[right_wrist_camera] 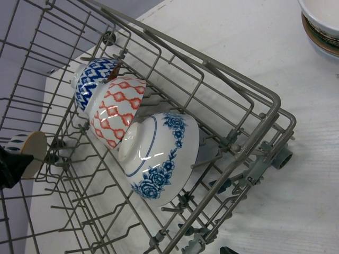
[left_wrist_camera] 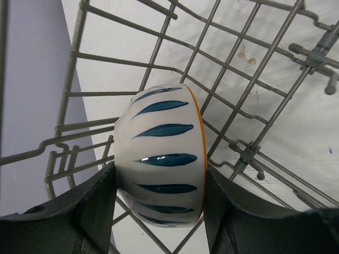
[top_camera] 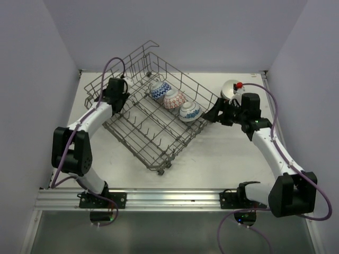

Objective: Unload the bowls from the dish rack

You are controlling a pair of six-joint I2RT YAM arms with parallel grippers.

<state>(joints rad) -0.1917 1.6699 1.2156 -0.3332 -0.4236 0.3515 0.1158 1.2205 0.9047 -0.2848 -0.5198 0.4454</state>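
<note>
Inside the far-left corner of the large grey wire dish rack (top_camera: 153, 132), the left hand (left_wrist_camera: 159, 198) pinches a white ceramic bowl with blue leaf strokes (left_wrist_camera: 161, 159). Three more patterned bowls (right_wrist_camera: 164, 159) lean in a row in the rack. The right hand (top_camera: 216, 114) sits beside the rack's right corner; it is spread.

white tabletop (top_camera: 222, 153), pale lilac walls (top_camera: 180, 32) on three sides, aluminium rail (top_camera: 175, 198) along the near edge
</note>
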